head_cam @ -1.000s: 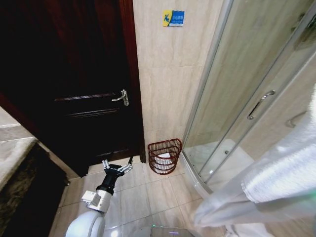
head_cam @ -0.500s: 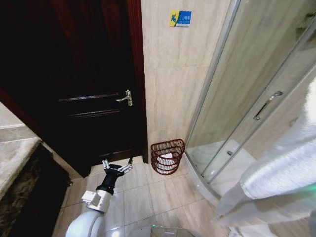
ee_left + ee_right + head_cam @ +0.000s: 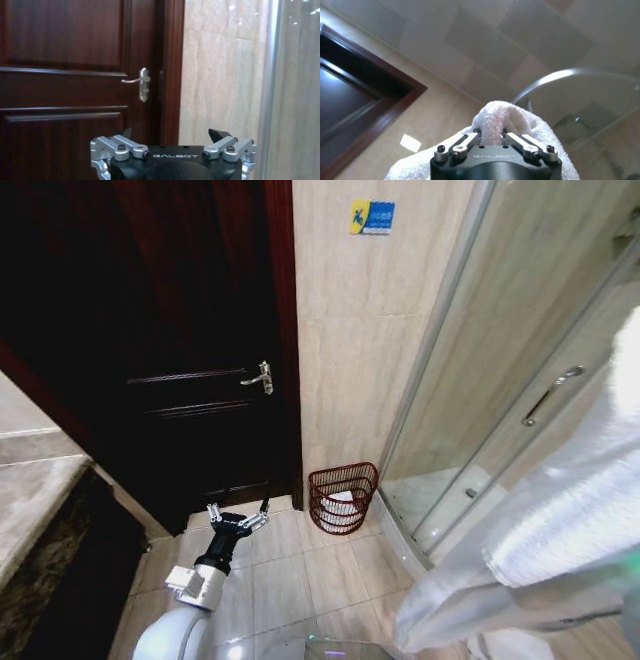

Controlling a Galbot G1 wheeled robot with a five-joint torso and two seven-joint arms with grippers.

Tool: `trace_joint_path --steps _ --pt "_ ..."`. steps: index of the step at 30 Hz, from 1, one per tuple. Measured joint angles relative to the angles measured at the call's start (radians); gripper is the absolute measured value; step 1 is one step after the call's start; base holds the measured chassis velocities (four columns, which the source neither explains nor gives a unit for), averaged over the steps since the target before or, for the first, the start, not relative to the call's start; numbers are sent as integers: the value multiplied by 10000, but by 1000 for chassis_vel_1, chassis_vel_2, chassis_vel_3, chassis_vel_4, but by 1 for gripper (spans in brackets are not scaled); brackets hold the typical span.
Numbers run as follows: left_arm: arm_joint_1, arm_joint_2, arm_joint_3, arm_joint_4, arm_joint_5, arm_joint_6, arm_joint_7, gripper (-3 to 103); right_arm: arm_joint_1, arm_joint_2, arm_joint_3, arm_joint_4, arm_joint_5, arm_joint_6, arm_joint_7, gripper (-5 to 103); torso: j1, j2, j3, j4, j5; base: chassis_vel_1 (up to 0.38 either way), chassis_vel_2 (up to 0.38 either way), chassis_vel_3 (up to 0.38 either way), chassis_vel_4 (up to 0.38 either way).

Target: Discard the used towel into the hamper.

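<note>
A white towel hangs large and close at the right of the head view, hanging from my raised right gripper. In the right wrist view my right gripper is shut on a fold of the towel. The hamper, a small reddish-brown lattice basket, stands on the floor against the tiled wall beside the shower, with something white inside. My left gripper is held low over the floor tiles left of the hamper, open and empty; its fingers face the dark door.
A dark wooden door with a metal handle fills the left. A curved glass shower enclosure stands at the right, its raised base next to the hamper. A stone counter edge sits at far left. Beige floor tiles lie open ahead.
The whole picture has shifted right, so the camera has turned left a little. The hamper now sits slightly farther right in view. The left arm keeps its pose while the right one has moved a little, towel still held.
</note>
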Motion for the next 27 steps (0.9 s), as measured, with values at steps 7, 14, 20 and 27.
trace_joint_path --steps 7,14,20,27 --pt "0 0 1 0 0 0 0 100 330 -602 -684 0 135 -395 331 12 0 0 0 -2 0 73 80 79 72" --pt "0 1 0 0 0 0 0 100 595 -1182 -1176 1 395 -434 394 12 0 -1 0 -1 0 105 105 90 92" --pt "0 0 0 0 0 0 0 100 744 -1410 -1358 -5 455 -1339 845 12 1 -1 1 6 -1 89 97 103 84" --pt "0 0 0 0 0 0 0 100 918 -1279 -1649 -3 944 -1969 827 12 0 -1 0 -5 4 5 8 12 4"
